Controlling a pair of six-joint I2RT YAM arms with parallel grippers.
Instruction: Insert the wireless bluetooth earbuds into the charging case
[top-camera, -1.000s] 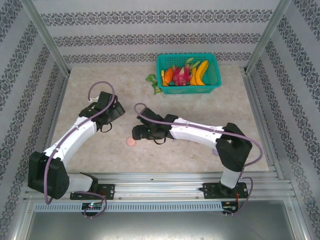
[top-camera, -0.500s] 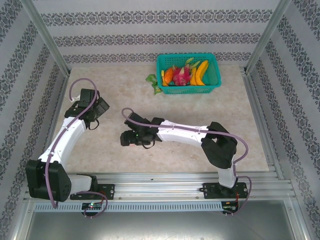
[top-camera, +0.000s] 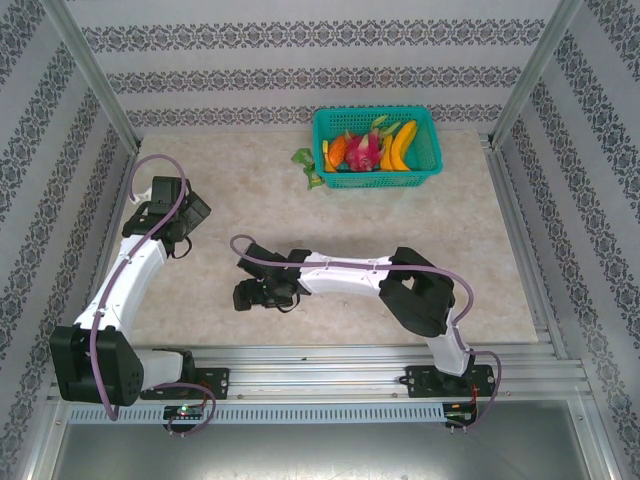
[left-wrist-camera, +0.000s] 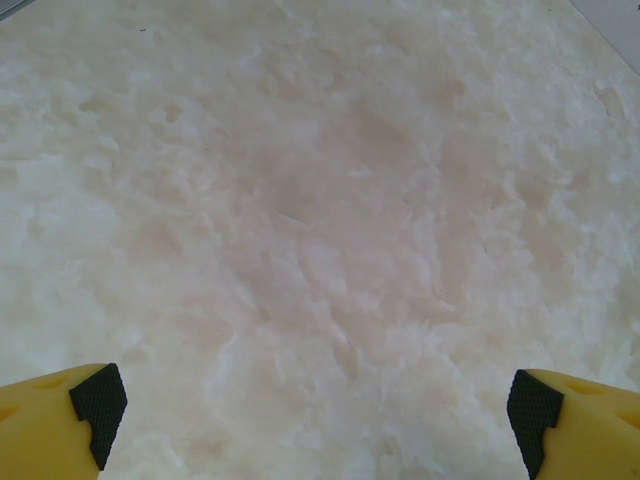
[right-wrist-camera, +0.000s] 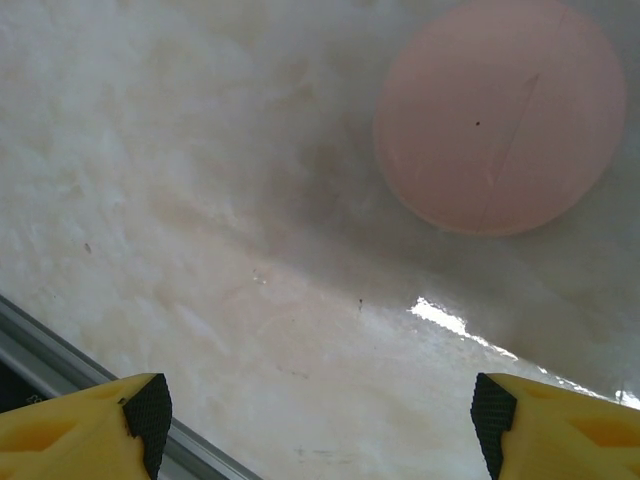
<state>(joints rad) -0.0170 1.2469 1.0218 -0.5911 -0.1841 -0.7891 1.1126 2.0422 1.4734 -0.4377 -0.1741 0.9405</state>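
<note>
Tabletop (right-wrist-camera: 200, 250): pink case (right-wrist-camera: 500, 115) beyond right gripper (right-wrist-camera: 320, 415)

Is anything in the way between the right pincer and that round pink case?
No, nothing visible. In the right wrist view, bare table lies between the open right pincer and the round pink case, which sits ahead, off-centre from the gap.

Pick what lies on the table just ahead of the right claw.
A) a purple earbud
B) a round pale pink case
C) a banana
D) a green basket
B: the right wrist view shows a round pale pink case lying flat on the table just ahead of the right claw, which stands open with nothing in it.
</note>
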